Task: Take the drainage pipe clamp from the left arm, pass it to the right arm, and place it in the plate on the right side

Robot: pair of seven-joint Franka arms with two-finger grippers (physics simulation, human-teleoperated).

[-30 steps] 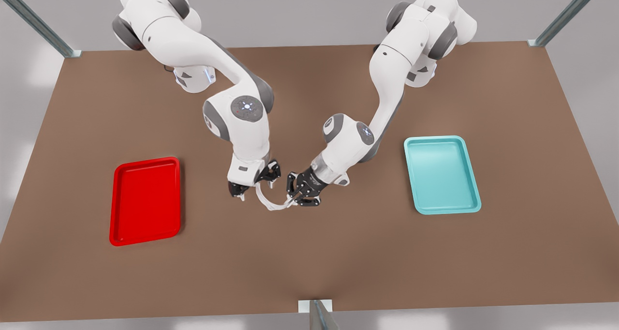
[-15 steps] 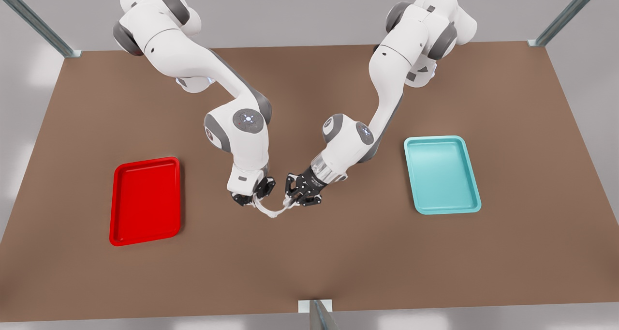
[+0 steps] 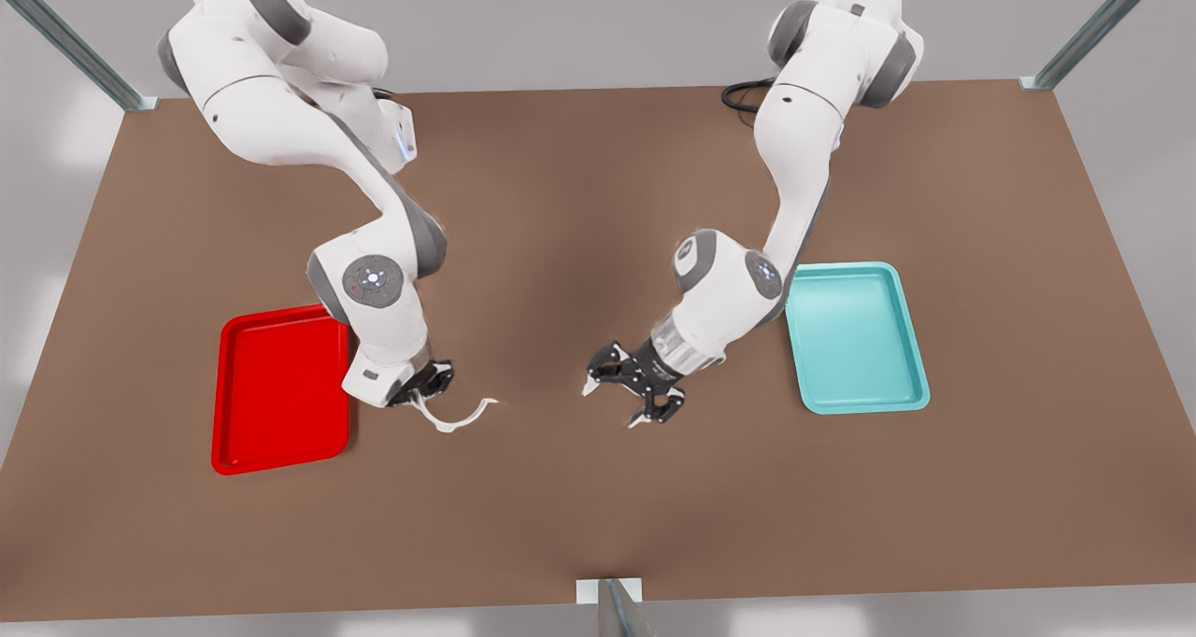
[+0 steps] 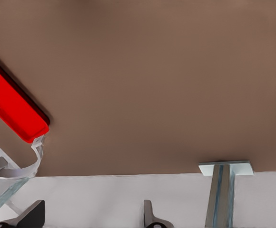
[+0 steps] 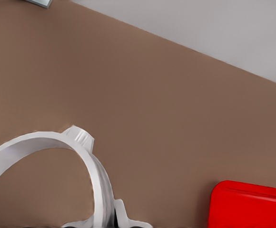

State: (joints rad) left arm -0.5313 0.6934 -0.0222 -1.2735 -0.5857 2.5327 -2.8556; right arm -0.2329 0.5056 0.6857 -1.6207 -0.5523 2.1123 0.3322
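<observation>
- My right claw [image 3: 420,387] is gripping the clamp [image 3: 458,418] low at frame left, beside the red plate [image 3: 280,450].
- My left claw [image 3: 633,390] is hanging open mid-frame, bare table between us.

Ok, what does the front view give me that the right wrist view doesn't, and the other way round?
Front view: both arms whole, the left gripper open and apart from the clamp, the teal tray beside it, and the right gripper next to the plate, on that view's left.
Right wrist view: a close look at the drainage pipe clamp, its curved strap and one ridged foot.
Both: the clamp in the right gripper's hold, not yet over the red plate, and the brown table.
</observation>
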